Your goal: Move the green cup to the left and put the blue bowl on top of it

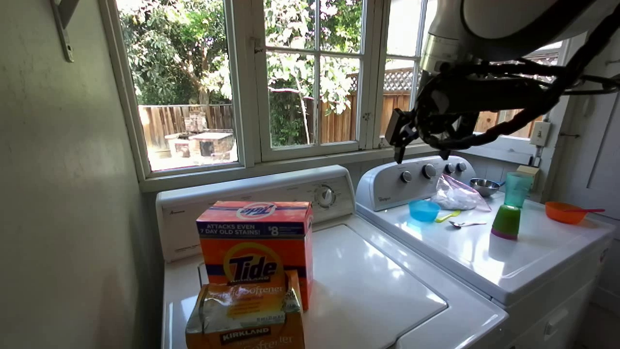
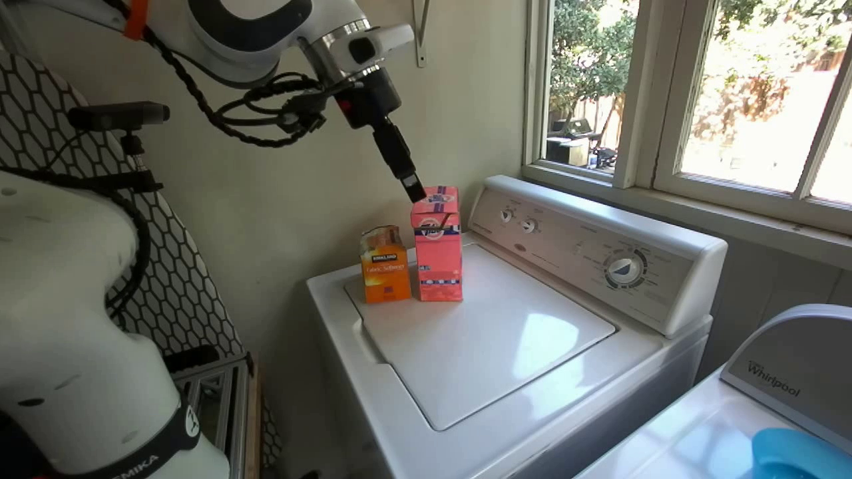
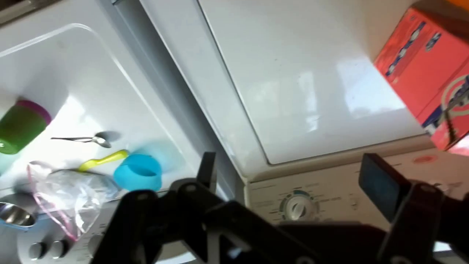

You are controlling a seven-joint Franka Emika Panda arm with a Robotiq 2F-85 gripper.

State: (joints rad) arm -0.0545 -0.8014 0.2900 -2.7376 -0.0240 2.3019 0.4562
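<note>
The green cup (image 1: 506,219) stands narrow end up on the tabletop (image 1: 547,249), a magenta band (image 3: 36,109) at its foot. In an exterior view the spoon (image 1: 459,225) lies at its 9 o'clock, with the blue bowl (image 1: 424,211) farther out; if left means that direction, a low slide could ride onto the spoon and tip the cup. The band may be a second cup's rim, so a high pinch might lift only the green one. The teal cup (image 1: 517,188) is close, between 12 and 1 o'clock, contact unclear, and spread jaws could knock it. The bag (image 1: 453,195) sits just beside the bowl and could snag on the reach for it; set off-centre, the bowl would likely slide from the cup's small end. The end effector (image 3: 295,178) hangs raised, jaws spread with nothing between them; in the wrist view the cup lies near its 9 o'clock, and a low swing could clip the Tide box (image 3: 427,79) at 2 o'clock.
</note>
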